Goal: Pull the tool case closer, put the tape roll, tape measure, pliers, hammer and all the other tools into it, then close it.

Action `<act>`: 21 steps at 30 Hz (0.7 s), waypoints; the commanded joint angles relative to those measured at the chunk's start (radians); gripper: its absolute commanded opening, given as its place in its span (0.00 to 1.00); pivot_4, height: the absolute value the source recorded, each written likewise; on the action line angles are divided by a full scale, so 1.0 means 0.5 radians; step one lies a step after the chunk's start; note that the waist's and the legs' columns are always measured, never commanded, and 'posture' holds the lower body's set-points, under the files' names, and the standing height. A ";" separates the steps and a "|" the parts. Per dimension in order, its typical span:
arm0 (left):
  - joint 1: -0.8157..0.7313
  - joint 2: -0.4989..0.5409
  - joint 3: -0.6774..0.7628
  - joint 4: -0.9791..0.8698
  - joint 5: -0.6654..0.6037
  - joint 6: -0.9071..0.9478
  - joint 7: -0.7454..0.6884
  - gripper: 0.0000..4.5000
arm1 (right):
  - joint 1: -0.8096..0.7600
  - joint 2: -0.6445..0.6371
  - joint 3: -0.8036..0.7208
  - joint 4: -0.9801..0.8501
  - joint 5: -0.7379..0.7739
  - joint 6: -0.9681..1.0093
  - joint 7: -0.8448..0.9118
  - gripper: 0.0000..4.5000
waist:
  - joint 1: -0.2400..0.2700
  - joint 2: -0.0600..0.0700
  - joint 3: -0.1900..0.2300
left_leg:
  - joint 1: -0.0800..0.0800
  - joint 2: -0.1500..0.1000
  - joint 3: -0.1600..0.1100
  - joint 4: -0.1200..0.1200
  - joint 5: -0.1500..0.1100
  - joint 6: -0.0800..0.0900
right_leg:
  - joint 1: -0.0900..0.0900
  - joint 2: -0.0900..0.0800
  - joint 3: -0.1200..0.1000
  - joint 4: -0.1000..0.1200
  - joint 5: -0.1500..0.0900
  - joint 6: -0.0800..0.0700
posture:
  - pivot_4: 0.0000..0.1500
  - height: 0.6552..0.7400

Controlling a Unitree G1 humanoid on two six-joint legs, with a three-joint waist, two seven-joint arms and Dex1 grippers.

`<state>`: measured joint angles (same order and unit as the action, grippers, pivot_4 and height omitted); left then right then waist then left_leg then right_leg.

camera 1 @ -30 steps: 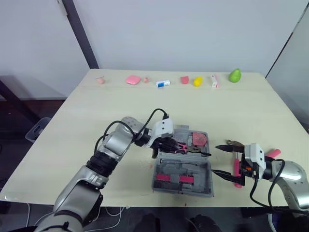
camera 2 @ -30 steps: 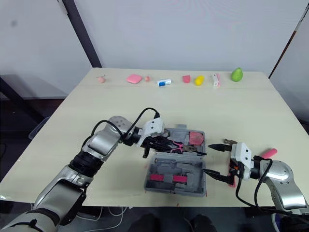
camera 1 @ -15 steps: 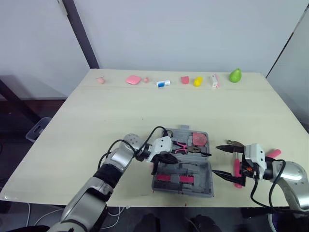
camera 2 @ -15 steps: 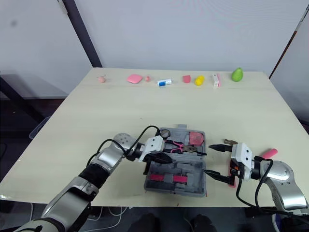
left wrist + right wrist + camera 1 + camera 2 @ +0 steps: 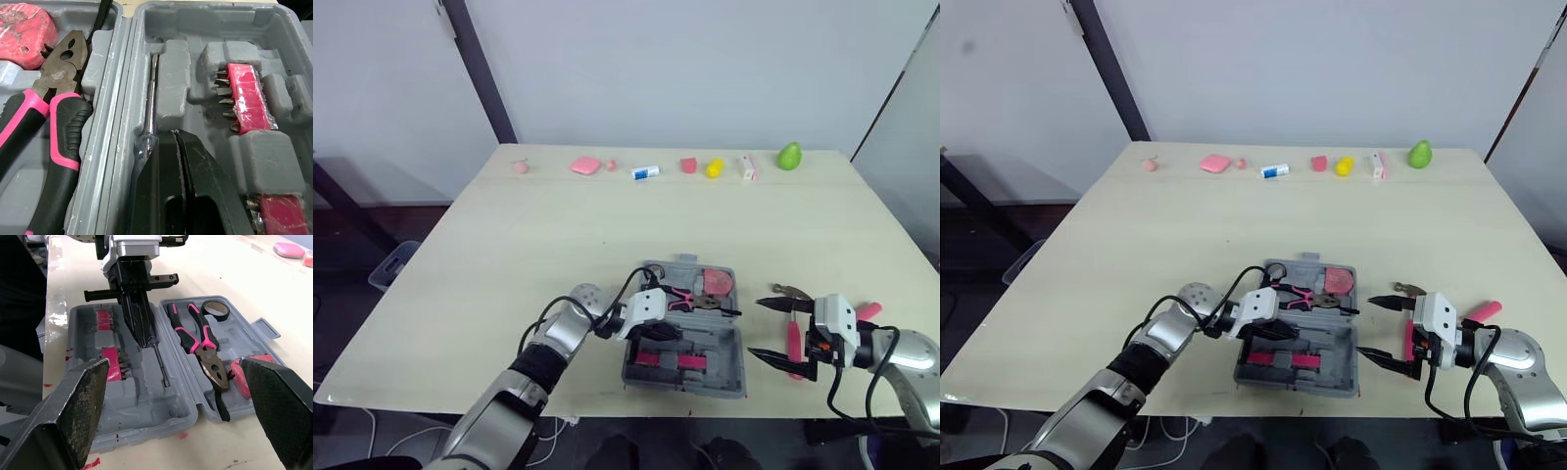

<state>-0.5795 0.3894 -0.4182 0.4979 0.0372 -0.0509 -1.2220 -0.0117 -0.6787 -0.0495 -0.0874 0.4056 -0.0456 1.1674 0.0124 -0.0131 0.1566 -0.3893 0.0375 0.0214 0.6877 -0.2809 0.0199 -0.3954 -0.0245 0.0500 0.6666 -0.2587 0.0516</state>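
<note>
Head view: the open tool case [image 5: 724, 382] lies near the table's [image 5: 529, 225] front edge. The left gripper [image 5: 671, 333] sits in its front half. The right gripper [image 5: 756, 329] gapes wide just beside the case, by the hammer [image 5: 793, 341].

Left wrist view: the fingers are pressed together beside the screwdriver [image 5: 152, 93], with the pliers [image 5: 54, 112] in the other half.

Right wrist view: the tape roll [image 5: 215, 309] lies beside the pliers.

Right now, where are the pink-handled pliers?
In the head views the pliers lie in the far half of the open tool case, between the tape roll and the pink tape measure.
</note>
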 commanded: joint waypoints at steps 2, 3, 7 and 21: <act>0.064 -0.022 0.142 -0.063 -0.156 0.041 0.000 0.01 | 0.009 0.004 -0.073 -0.049 0.071 -0.009 -0.009 1.00 | -0.001 0.000 0.000 | -0.001 0.000 0.000 0.000 0.000 0.000 | -0.001 0.000 0.000 0.000 0.000 0.000 | 1.00 1.00; 0.074 -0.027 0.192 -0.127 -0.228 0.077 -0.011 0.01 | 0.015 0.014 -0.084 -0.050 0.087 -0.002 -0.018 1.00 | -0.003 0.000 0.000 | -0.002 0.000 0.000 0.000 0.000 0.000 | -0.001 0.000 0.000 0.000 0.000 0.000 | 1.00 1.00; 0.131 -0.016 0.397 -0.404 -0.495 0.207 -0.013 0.01 | 0.061 0.043 -0.130 -0.068 0.142 0.016 -0.066 1.00 | -0.001 0.000 0.001 | -0.009 0.001 -0.003 0.000 0.000 0.000 | -0.007 0.000 -0.003 0.000 0.000 0.000 | 1.00 1.00; 0.836 0.312 1.227 -0.836 -0.857 0.353 0.369 0.49 | 0.524 0.253 -0.593 0.093 0.182 -0.162 -0.427 1.00 | -0.020 0.001 0.001 | -0.006 0.003 -0.006 -0.007 0.000 0.000 | -0.006 -0.003 0.000 -0.004 -0.001 0.000 | 1.00 1.00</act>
<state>-0.1829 0.5279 0.1482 0.0968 -0.3809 0.1679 -1.0461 0.2387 -0.5545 -0.2874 -0.0343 0.4735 -0.0955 0.9673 0.0026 -0.0125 0.1572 -0.3926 0.0390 0.0185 0.6839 -0.2811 0.0198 -0.3985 -0.0259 0.0494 0.6636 -0.2590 0.0513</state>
